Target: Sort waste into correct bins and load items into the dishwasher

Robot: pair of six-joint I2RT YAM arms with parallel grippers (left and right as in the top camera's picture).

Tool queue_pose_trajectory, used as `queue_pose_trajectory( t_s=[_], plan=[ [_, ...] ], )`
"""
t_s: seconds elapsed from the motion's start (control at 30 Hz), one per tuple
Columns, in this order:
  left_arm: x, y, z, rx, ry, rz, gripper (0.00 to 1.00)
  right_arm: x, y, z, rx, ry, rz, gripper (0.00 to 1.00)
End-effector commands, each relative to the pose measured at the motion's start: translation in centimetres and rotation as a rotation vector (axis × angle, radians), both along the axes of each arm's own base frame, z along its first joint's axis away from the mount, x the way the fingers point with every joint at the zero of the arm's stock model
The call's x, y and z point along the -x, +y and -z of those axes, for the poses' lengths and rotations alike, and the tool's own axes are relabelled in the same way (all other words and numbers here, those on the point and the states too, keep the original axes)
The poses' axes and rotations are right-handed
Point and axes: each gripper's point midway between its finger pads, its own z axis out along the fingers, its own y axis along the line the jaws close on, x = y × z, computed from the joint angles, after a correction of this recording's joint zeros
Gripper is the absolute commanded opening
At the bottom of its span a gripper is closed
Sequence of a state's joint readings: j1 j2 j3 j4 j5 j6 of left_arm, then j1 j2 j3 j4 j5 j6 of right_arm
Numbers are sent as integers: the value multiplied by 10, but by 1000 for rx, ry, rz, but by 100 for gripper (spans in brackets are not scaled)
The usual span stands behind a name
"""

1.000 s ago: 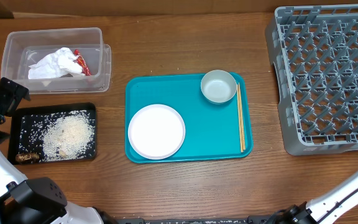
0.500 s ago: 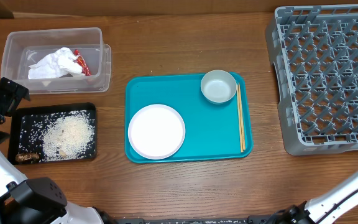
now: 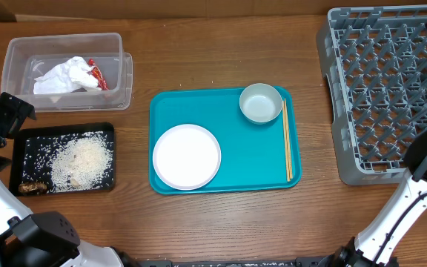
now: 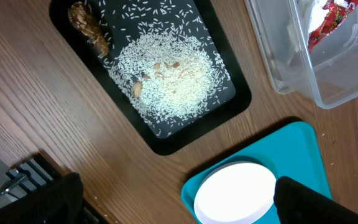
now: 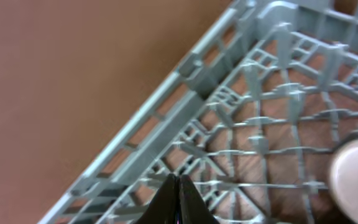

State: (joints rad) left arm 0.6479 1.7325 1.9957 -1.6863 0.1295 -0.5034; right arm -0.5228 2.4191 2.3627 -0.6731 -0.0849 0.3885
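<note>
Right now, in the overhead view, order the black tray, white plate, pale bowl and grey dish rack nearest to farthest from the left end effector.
From the left end effector:
1. black tray, right beside it
2. white plate, on the teal tray's left
3. pale bowl, teal tray's far right corner
4. grey dish rack, far right

Closed claw (image 5: pixel 179 184) above grey rack (image 5: pixel 197 65)

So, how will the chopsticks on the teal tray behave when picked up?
The chopsticks look thin and straight, so probably light and stiff. Lying flat on the tray side by side, one may roll or slip away.
</note>
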Motion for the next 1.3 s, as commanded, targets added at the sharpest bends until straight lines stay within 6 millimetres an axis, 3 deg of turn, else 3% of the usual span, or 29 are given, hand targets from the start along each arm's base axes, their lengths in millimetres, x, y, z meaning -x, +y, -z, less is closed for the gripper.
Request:
queue_pose_trajectory(
  t_s=[0.0, 0.17, 0.43, 0.87, 1.1, 1.27],
  plan=[
    [0, -2, 1, -1, 6, -10, 100, 24, -41, 35, 46, 104, 149, 4],
    [0, -2, 1, -1, 6, -11, 100, 38, -56, 47, 89, 169, 218, 4],
    [0, -2, 1, -1, 6, -11, 100, 49, -64, 64, 100, 229, 260, 4],
    [0, -2, 1, -1, 6, -10, 100, 84, -88, 69, 142, 334, 350, 4],
    [0, -2, 1, -1, 6, -11, 100, 113, -102, 50, 126, 357, 434, 4],
    [0, -2, 1, -1, 6, -11, 100, 141, -112, 15, 141, 344, 554, 4]
  ],
)
